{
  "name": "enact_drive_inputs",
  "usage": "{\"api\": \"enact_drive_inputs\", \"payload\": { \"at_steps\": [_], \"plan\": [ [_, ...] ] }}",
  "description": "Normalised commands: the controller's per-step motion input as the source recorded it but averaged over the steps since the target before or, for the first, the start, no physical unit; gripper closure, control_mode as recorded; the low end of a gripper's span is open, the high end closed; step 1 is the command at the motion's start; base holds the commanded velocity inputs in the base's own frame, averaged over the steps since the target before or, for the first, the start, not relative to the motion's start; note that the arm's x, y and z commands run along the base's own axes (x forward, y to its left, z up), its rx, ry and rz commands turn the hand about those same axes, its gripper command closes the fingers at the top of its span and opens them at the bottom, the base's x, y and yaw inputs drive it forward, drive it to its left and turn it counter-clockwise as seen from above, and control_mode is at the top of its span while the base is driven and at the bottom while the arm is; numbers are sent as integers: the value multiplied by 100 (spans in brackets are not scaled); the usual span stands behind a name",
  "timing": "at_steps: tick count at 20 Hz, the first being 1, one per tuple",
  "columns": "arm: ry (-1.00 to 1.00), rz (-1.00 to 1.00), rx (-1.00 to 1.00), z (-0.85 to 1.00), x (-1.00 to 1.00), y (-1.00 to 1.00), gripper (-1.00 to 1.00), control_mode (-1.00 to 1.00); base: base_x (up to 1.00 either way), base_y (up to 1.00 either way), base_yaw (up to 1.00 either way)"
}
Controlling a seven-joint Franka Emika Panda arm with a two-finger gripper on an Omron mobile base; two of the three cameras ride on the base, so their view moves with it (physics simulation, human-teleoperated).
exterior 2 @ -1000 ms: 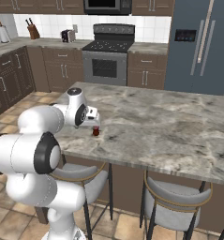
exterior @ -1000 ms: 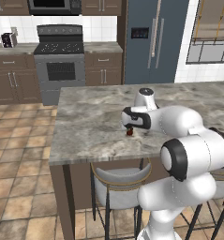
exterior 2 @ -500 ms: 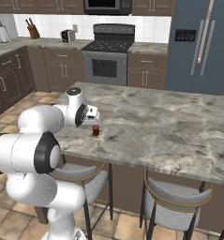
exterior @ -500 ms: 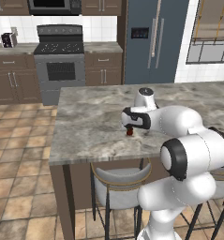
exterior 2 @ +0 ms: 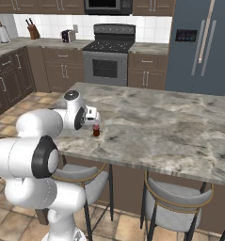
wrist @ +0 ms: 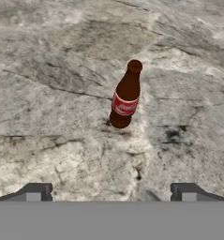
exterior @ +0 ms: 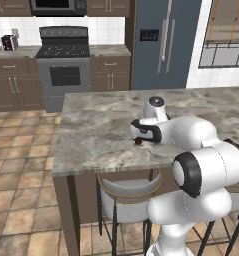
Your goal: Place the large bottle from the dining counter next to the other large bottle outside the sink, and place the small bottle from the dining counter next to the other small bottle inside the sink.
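A brown-cabinet kitchen with a steel stove (exterior: pixel 65 64) and a tall grey fridge (exterior 2: pixel 198 47) at the back, and in front of them the broad island, its grey marbled worktop (exterior: pixel 96 130) carrying very little. Compared with a second ago, the arm has shifted a little — it is folded over the near edge of the stone with the hand slightly lower, and the small bottle (wrist: pixel 125 95) stands where it stood, upright, red label showing, just beyond the hand. The pincer (wrist: pixel 110 193) hovers above it with its two tips spread as wide as they go, nothing between them. From the right side the bottle (exterior 2: pixel 96 130) is a small dark shape just past the wrist. To me that small shift reads as lining up before the reach down — the pick has not begun, so both halves of the job, the sink drop included, appear to lie ahead. I can't spot the tall bottle on the stretch of stone I can see.
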Motion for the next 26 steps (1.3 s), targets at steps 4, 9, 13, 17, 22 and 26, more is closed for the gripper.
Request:
{"api": "enact_drive_inputs", "payload": {
  "at_steps": [4, 9, 13, 17, 22, 26],
  "plan": [
    [-1, 0, 0, 0, 11, 0, -100, -100, 0, 0, 0],
    [0, 0, 0, 0, 16, -5, -100, -100, 0, 0, 0],
    [0, 0, 0, 0, 21, -8, -100, -100, 0, 0, 0],
    [0, 0, 0, 0, 20, -5, -100, -100, 0, 0, 0],
    [0, 0, 0, -5, 18, 0, -100, -100, 0, 0, 0],
    [0, 0, 0, -10, 12, 0, -100, -100, 0, 0, 0]
  ]
}}
